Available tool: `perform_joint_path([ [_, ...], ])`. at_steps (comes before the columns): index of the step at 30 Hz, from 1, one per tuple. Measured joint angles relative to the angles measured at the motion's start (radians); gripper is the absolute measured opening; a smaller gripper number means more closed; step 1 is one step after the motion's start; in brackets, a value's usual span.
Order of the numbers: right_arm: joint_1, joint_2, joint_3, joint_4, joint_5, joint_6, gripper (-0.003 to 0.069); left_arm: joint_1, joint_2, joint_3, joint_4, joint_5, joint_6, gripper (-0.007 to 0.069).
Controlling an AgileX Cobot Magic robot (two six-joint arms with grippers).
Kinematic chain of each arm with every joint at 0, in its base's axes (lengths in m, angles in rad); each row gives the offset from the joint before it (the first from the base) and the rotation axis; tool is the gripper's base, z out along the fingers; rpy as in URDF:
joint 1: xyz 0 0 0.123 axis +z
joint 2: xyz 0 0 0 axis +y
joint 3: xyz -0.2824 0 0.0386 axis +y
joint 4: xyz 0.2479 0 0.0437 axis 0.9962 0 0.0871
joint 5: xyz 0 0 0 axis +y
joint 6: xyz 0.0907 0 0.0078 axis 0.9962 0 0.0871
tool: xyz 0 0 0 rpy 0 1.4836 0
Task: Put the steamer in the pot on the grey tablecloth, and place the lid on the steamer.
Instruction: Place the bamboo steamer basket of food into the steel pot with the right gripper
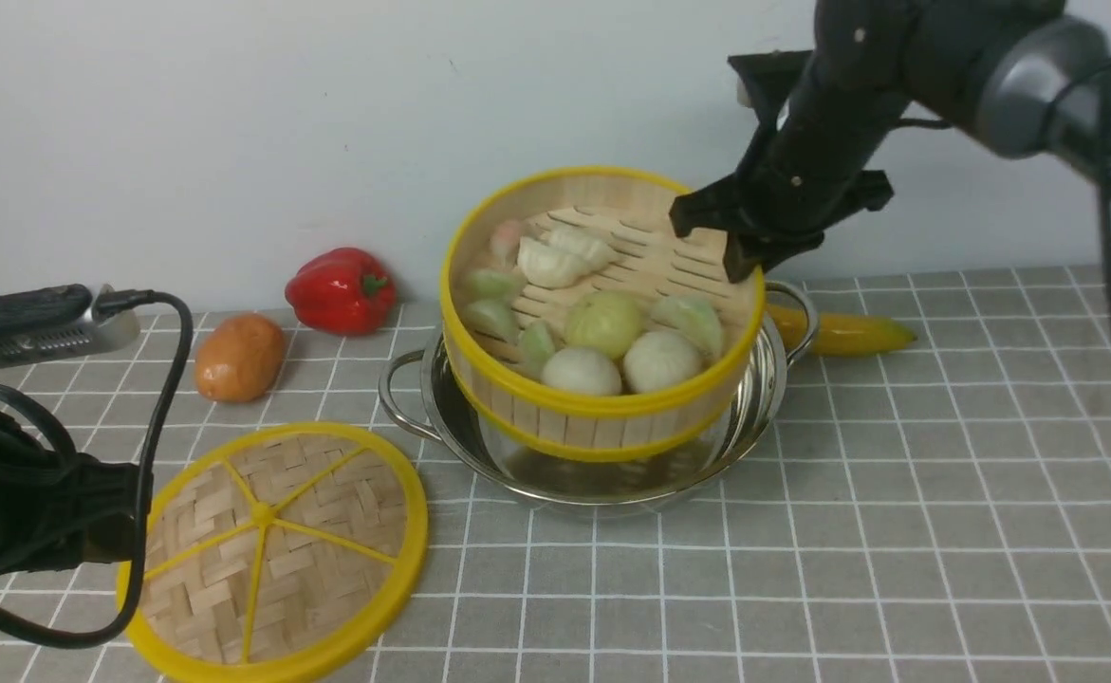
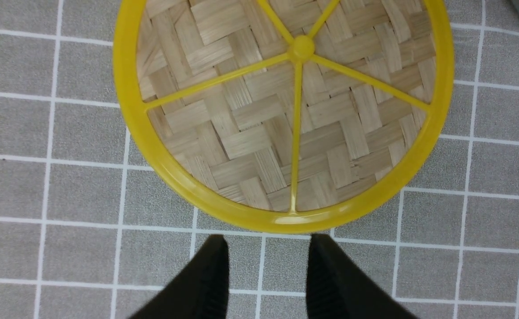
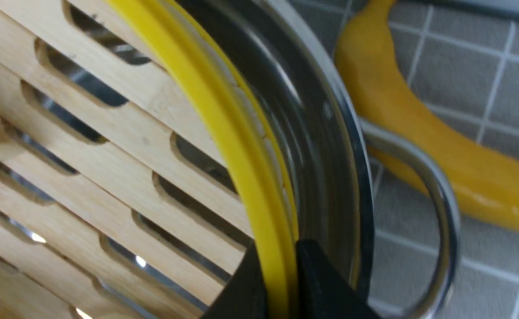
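**Right gripper** [image 1: 740, 249]: closed on the far right part of the steamer's [image 1: 612, 403] upper yellow rim. In the right wrist view one finger [image 3: 241, 288] sits inside the rim and the other outside, with the rim pinched between them.

**Steamer:** tilted, with its open top tipped toward the camera and its lower part inside the pot [image 1: 754, 398]. It cannot be told whether its base rests on the pot's floor. Dumplings and buns [image 1: 602, 323] lie on its slatted floor.

**Pot:** stands mid-table on the tablecloth [image 1: 897, 522]. Its right handle lies just beside a banana [image 1: 844, 332].

**Left gripper** [image 2: 266, 248]: moderately parted and holding nothing, poised over bare cloth just beside the lid's [image 2: 259, 133] near rim. No contact with the rim is visible.

**Lid:** lies flat on the cloth, spokes up, near the pot's front left and apart from it.

**Background:** a red pepper [image 1: 342, 289] and a brown potato [image 1: 240, 356] lie behind the lid, near the wall.
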Motion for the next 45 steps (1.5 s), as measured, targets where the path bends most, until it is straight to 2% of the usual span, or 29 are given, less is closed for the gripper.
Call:
perform_joint_path([
  [6, 0.0, 0.093, -0.081, -0.002, -0.001, 0.002, 0.0067, 0.0, 0.0, 0.0, 0.0, -0.002, 0.0, 0.0243],
  [26, 0.001, 0.197, -0.083, -0.011, 0.001, 0.003, 0.0067, 0.0, 0.0, 0.0, 0.001, -0.019, 0.004, 0.0243],
  [29, 0.001, 0.197, -0.084, -0.007, 0.001, 0.003, 0.009, 0.0, 0.0, 0.0, 0.002, -0.024, 0.004, 0.0243],
  [32, 0.001, 0.197, -0.089, 0.003, 0.0, 0.008, 0.013, 0.0, 0.0, 0.0, 0.003, -0.03, 0.004, 0.0243],
  [35, 0.001, 0.19, -0.092, 0.014, -0.012, 0.014, 0.0243, 0.0, 0.0, 0.001, 0.003, -0.051, 0.005, 0.0243],
  [37, 0.001, 0.188, -0.092, 0.016, -0.014, 0.014, 0.0293, 0.0, 0.0, 0.001, -0.005, -0.055, 0.015, 0.0243],
  [38, 0.001, 0.184, -0.092, 0.015, -0.014, 0.014, 0.0349, 0.0, 0.0, 0.001, -0.016, -0.056, 0.027, 0.0243],
  [40, 0.001, 0.175, -0.092, 0.011, -0.014, 0.014, 0.0413, 0.0, 0.0, 0.001, -0.056, -0.072, 0.063, 0.0243],
  [45, 0.001, 0.114, -0.092, -0.005, -0.014, 0.007, 0.0507, 0.0, 0.004, 0.002, -0.159, -0.138, 0.162, 0.0243],
])
